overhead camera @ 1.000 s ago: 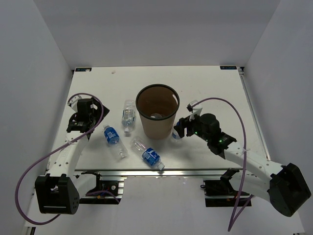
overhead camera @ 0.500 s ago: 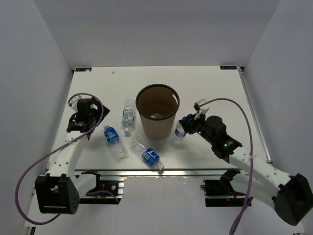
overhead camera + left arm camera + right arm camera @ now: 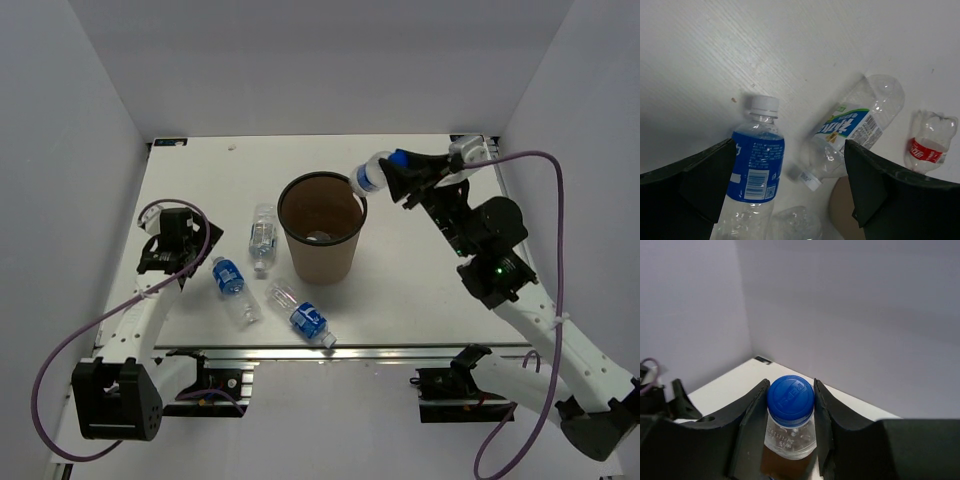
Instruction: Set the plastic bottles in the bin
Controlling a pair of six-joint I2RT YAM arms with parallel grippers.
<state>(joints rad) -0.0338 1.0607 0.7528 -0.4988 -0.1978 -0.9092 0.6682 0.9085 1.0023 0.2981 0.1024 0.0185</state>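
**One bottle at the bin's rim, four lying on the table**

At the far left, the left gripper stands wide open with nothing in it. In its wrist view the two dark fingers frame a blue-labelled bottle lying on its side, cap pointing away from the camera. We judge it is posed there to come down on that bottle next, since the jaws are spread wider than the body. Just to the right lies a second bottle, also on its side. Nearer the front edge, a third bottle lies at an angle close to the foot of the bin; a fourth lies behind the bin. The bin stands upright near the middle, mouth open; something pale shows at its bottom, though we cannot tell what.

Further right, the right gripper is closed on the held bottle, its fingers pressed to either side of the blue cap. In the top view this bottle is lifted and tipped, its clear end at the bin's right rear rim. We take it that it is carried high so that it clears the wall before release.

The table is white and matte, faintly streaked in the left wrist view. Pale grey walls close it in on three sides, and a purple cable loops from each arm
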